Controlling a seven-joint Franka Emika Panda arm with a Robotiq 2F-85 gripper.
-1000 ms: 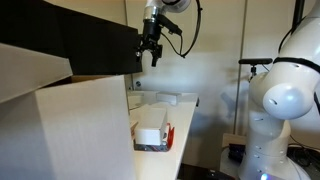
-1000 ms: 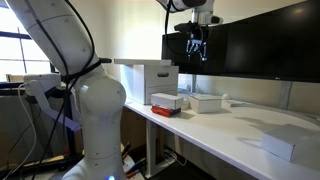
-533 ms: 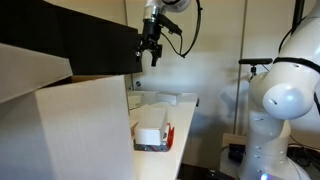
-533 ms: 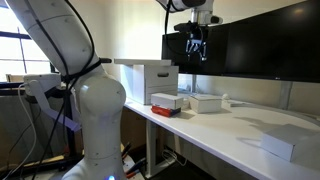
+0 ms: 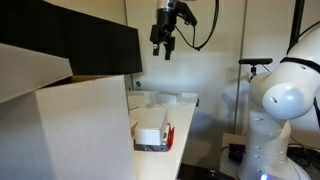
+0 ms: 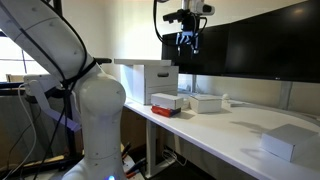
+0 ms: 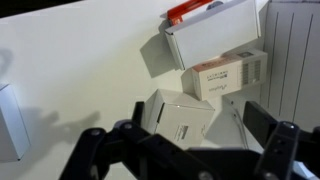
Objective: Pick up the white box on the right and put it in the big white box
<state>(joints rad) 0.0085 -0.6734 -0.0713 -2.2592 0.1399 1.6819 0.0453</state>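
In an exterior view we're tucked close behind the large white cardboard carton (image 5: 60, 120), facing along the long white table (image 5: 180, 115). In an exterior view we peer past the robot's bulky white arm (image 6: 95, 110) from the opposite end. Both exterior views share the white block on its red-edged tray (image 5: 150, 133). The wrist camera is high, looking straight down.

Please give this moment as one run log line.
gripper: open, empty, high above the table | white box: on table, untouched | big white box: flaps open

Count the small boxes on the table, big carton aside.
4. Three are clustered: red-edged box, labelled box, plain box. The fourth, a white box, sits alone, apart from them. The big carton may hide more.
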